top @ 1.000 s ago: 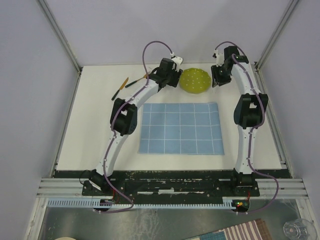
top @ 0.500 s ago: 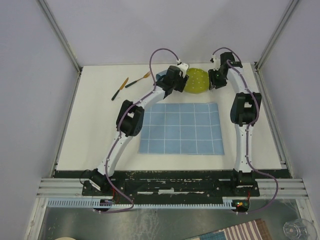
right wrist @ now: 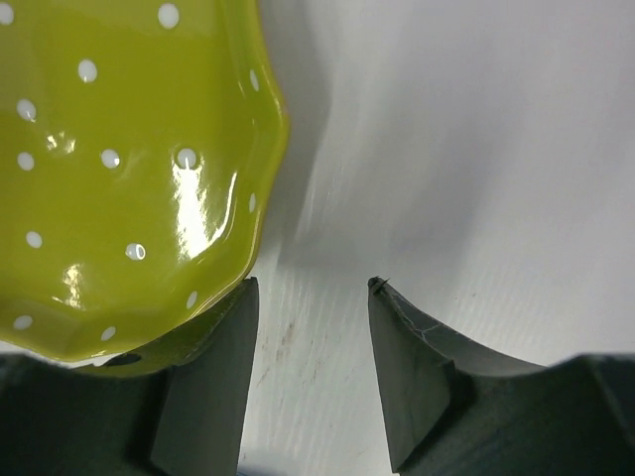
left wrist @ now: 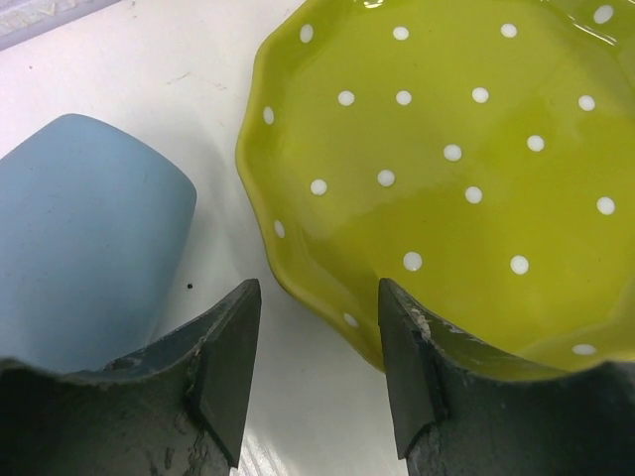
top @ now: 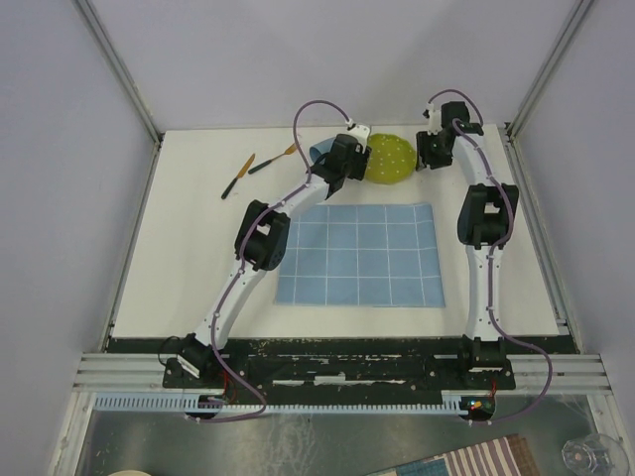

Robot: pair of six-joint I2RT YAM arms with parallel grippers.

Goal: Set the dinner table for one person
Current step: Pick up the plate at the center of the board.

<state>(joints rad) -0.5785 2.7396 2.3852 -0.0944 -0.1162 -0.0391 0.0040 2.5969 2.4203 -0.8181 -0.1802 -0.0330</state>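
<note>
Now, left tool [left wrist: 317,297] and right tool [right wrist: 312,293] released, flanking green plate [left wrist: 446,149], blue cup [left wrist: 89,238] adjacent

The white dinner table [top: 189,268] carries a light-blue grid cloth [top: 359,255] flat at its middle and, toward the far edge, a green white-dotted plate [top: 392,159], a blue cup [top: 319,151] just beside it, a fork [top: 272,162] and a knife [top: 238,176].

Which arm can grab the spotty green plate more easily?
Probably right: the right gripper, open, sits at the plate rim beside bare table; the left gripper is squeezed between plate and blue cup.
</note>
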